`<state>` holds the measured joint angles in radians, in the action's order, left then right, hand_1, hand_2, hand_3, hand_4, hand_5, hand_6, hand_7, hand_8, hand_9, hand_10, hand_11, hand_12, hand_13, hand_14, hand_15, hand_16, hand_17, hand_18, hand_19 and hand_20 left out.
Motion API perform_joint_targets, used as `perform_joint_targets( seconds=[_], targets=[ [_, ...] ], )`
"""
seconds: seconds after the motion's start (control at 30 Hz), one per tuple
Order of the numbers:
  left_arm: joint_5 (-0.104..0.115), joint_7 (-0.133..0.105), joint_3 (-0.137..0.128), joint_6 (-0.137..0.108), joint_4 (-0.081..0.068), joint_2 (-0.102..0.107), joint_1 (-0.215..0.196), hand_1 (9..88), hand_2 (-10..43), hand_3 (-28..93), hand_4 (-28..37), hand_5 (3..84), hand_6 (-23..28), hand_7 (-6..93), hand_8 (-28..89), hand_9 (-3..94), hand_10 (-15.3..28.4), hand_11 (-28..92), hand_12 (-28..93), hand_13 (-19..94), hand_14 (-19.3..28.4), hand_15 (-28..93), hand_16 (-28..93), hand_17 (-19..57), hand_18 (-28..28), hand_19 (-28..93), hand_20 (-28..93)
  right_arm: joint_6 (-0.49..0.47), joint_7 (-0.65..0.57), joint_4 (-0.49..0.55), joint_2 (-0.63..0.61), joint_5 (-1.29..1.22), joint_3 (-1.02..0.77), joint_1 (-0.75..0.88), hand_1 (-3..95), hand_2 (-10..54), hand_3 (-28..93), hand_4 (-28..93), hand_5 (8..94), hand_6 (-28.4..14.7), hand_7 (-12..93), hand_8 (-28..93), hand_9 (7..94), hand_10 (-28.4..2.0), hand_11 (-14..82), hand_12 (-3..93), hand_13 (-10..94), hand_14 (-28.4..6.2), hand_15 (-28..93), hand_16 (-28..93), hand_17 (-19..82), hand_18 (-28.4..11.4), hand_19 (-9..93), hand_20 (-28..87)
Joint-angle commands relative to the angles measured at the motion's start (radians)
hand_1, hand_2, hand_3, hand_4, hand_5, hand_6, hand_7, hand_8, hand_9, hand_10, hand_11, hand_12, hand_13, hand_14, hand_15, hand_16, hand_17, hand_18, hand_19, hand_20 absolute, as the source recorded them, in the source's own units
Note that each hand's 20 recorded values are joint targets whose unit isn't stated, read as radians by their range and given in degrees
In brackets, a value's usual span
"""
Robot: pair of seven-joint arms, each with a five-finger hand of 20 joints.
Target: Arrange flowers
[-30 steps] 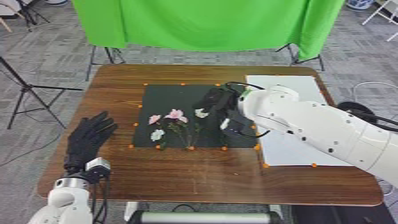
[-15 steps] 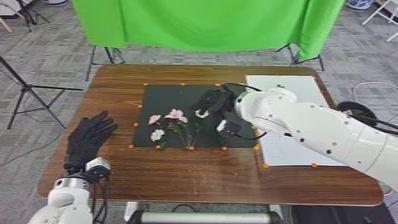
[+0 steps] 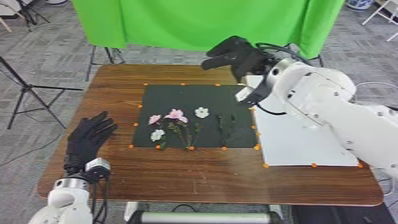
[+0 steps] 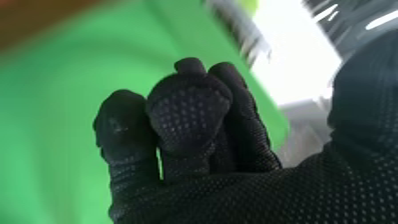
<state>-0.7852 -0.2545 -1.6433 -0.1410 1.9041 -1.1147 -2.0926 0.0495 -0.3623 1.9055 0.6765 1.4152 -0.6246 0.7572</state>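
Observation:
In the head view, my right hand (image 3: 238,56) is raised over the table's far edge, its fingers relaxed and holding nothing. The right wrist view shows the same right hand (image 4: 191,125) with nothing in its grasp. My left hand (image 3: 87,137) is held raised with straight fingers over the table's left side. On the dark mat (image 3: 173,94) are a large pink flower (image 3: 176,115), a smaller pink flower (image 3: 155,119) to its left, a white flower (image 3: 157,134) below and another white flower (image 3: 202,112) to the right. Green stems (image 3: 225,131) lie at the mat's right part.
A white sheet (image 3: 298,145) lies on the brown table (image 3: 191,175) to the right of the mat, partly under the right arm. Small orange markers edge both. A green cloth (image 3: 195,25) hangs beyond the far edge.
My right hand has moved up and away from the mat toward the far edge, uncovering the stems. The left hand has stayed still.

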Motion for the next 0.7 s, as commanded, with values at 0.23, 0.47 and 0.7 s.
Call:
perform_joint_targets(
  seconds=[0.23,0.47,0.7],
  targets=[
    [-0.004,0.006,0.000,0.008,0.001,-0.004,-0.006,17.3,-2.2,71,-28.3,47.5,4.8,10.9,-7,45.6,13.2,19,13,38,17.8,23,2,7.5,14.2,9,18,0.031,-0.167,-0.266,-0.133,0.343,0.088,0.007,19.9,-9.5,66,-12,47.2,-1.6,10,-6,54.7,-15.4,7.3,12.6,86,-5.3,65,27,58,-18.3,93,54],
    [-0.006,0.001,0.003,0.004,0.007,0.000,-0.014,17.4,-2.1,71,-28.3,47.5,4.9,10.9,-7,45.6,13.2,18,13,38,17.7,23,2,7.4,14.3,9,18,0.008,-0.206,-0.357,-0.118,0.359,0.096,0.035,20.4,-9.5,66,-12,47.5,-1.4,11,-7,56.4,-15.3,7.6,13.7,85,-5.4,65,27,58,-18.3,93,54],
    [-0.006,0.005,0.004,0.009,0.003,-0.004,-0.009,17.3,-2.1,71,-28.3,47.5,4.8,10.9,-7,45.6,13.2,19,13,38,17.7,23,1,7.4,14.3,9,18,0.004,-0.223,-0.399,-0.103,0.359,0.100,0.055,21.6,-9.5,66,-12,49.2,-0.9,12,-7,59.8,-15.0,8.6,14.6,86,-5.5,66,27,59,-18.5,93,54]
  ],
)
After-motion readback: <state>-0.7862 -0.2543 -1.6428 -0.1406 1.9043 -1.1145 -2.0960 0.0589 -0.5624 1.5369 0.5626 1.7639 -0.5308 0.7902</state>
